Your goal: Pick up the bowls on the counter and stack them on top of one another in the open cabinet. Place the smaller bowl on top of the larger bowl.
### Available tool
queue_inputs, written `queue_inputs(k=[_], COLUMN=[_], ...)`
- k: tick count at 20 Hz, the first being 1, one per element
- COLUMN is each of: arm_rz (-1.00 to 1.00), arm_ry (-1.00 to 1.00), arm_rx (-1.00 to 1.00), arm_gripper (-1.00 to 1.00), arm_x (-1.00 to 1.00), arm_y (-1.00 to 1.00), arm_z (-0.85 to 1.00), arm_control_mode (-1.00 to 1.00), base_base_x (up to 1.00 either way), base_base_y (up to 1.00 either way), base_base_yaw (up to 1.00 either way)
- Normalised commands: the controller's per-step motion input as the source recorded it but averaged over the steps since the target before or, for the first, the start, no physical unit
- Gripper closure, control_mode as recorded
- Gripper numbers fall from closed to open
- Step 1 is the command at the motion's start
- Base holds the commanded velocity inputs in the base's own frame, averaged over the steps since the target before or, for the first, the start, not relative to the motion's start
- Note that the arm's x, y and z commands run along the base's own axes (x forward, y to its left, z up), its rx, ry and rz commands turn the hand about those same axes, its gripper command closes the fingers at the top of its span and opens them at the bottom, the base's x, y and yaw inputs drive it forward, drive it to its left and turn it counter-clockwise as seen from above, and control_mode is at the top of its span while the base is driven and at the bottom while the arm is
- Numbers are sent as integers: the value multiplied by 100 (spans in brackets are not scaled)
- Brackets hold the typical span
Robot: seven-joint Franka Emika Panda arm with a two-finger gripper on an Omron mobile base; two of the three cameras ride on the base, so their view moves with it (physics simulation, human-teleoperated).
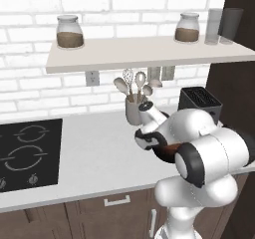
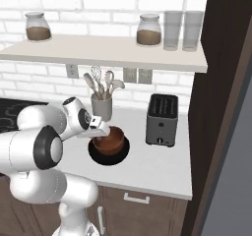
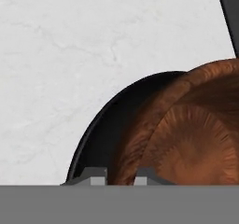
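Two bowls counted: one smaller bowl (image 2: 109, 139) sits inside one larger bowl (image 2: 109, 155) on the counter (image 2: 147, 166); my gripper (image 2: 101, 130) meets the brown rim, grip I cannot tell; the open cabinet (image 2: 108, 53) carries two jars and two glasses.
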Motion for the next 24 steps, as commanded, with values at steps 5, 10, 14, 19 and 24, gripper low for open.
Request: queue_inputs(k=[5,10,14,19,24], arm_rz=[2,-4,-17,-20,-14], arm_ry=[0,-2,0,-2,-7], arm_rx=[1,6,12,20,32], arm_gripper=[-100,-100,-100,-100,-100], arm_x=[6,-2,-21,-56,-42], arm_y=[0,-8,-33,-93,-83], arm_z=[-9,69,90,26,-18], arm_control_mode=[-100,-100,-100,-100,-100], base_base_x=[0,0,0,0,0], base_base_y=[0,0,0,0,0], base_base_yaw=[0,0,0,0,0])
